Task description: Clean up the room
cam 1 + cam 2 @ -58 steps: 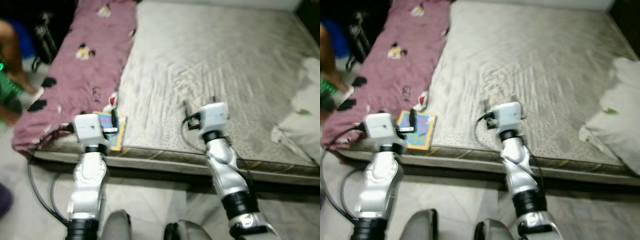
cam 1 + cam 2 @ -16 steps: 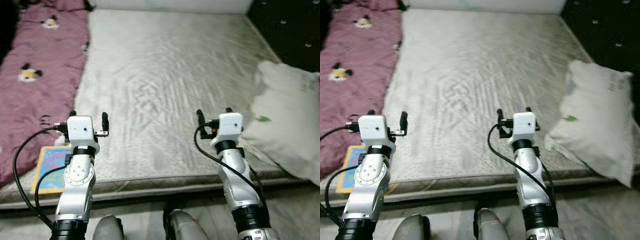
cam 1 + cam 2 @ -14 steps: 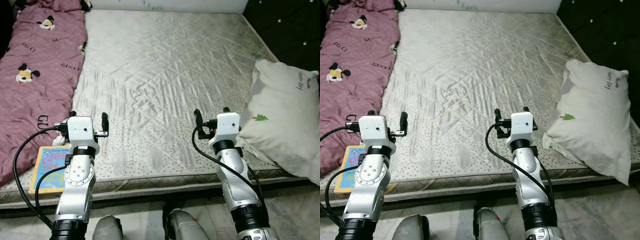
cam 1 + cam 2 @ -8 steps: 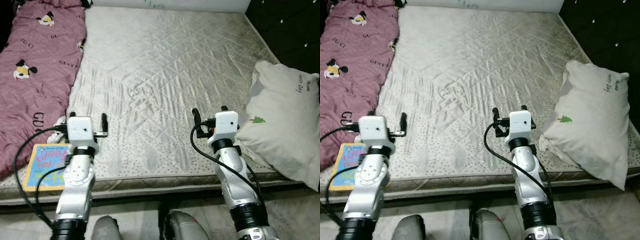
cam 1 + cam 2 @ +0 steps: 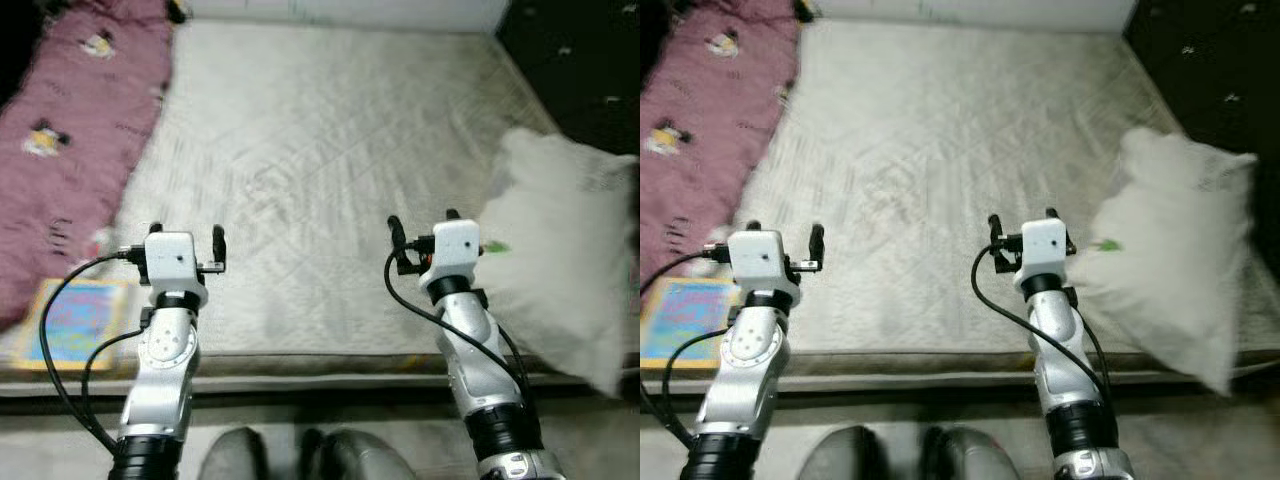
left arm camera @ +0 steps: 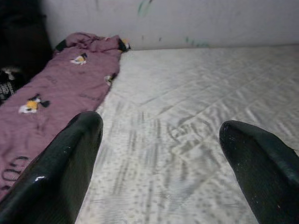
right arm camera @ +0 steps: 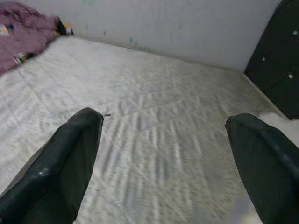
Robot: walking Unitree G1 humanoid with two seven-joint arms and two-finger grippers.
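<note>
Bare grey mattress (image 5: pixel 330 150) spans the bed; maroon blanket (image 5: pixel 75 120) lies at 10 o'clock, white pillow (image 5: pixel 560 270) at 3, colourful book (image 5: pixel 75 322) (blurred) at 8; left end effector (image 5: pixel 185 238) and right end effector (image 5: pixel 421 226) hover spread wide, empty

Even indoor light, no hard shadows; both eye views motion-blurred, wrist views softly smeared up close.

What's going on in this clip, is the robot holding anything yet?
Nothing is held. The robot stands at the foot of a bare mattress, with the left gripper and the right gripper both raised over its near edge, fingers open. A white pillow lies just beside the right gripper, a maroon blanket runs along the left side, and a colourful book sits at the near left corner.
</note>
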